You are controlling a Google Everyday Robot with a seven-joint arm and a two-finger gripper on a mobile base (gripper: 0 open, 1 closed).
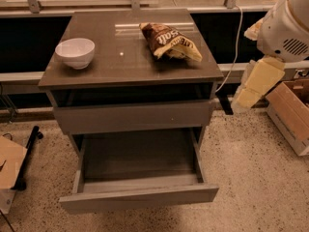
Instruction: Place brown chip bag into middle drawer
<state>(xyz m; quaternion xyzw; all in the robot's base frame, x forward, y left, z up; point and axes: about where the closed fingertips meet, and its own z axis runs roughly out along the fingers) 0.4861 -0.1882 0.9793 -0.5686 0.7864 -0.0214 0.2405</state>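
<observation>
The brown chip bag (170, 41) lies crumpled on the cabinet top (120, 64), at the back right. The middle drawer (137, 178) is pulled open below the shut upper drawer front (133, 117); its grey inside holds nothing. My gripper (251, 88), cream-yellow, hangs from the white arm (289, 25) to the right of the cabinet. It is beside the top's right edge, below and right of the bag, and apart from it.
A white bowl (75, 52) stands on the left of the cabinet top. A cardboard box (292, 112) sits on the floor at the right. A white cable (236, 42) hangs behind the cabinet's right side. A flat cardboard piece (9, 163) lies on the floor at the left.
</observation>
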